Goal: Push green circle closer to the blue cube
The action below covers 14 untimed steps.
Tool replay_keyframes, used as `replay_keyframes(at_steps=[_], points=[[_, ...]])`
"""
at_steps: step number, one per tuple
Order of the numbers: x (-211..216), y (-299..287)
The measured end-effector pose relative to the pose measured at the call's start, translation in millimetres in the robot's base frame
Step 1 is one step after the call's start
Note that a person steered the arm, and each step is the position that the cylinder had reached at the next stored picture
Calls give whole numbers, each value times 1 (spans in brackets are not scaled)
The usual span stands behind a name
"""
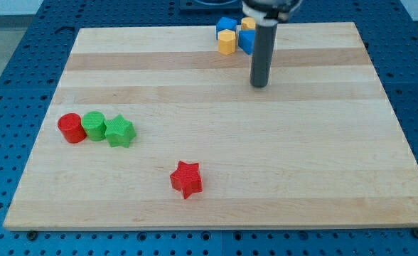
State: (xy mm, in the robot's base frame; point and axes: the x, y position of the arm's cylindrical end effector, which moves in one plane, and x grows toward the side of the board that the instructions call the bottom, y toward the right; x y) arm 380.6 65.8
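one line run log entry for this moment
tip near top cluster, below blue cube | green circle far left between red circle and green star | no contact

- I'm working in a lab: a pale wooden board lies on a blue perforated metal bench top.
- Around the board, that bench's regular hole grid shows.

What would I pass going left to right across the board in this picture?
Red circle, green circle, green star, red star, then my tip. The blue and yellow blocks at the view's top overlap, so I leave them out.
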Motion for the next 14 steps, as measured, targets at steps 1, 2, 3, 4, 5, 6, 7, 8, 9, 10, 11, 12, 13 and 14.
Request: replay_keyframes(at_steps=[1,2,3,4,5,6,7,8,9,10,11,12,13,14], points=[[44,-22],[85,-54],[115,-109],[141,-172],[146,-255],[117,-276],[90,-251],[92,-234],[100,-247],[65,-265],[7,-265],[-19,-265],[14,-266],[30,-306]])
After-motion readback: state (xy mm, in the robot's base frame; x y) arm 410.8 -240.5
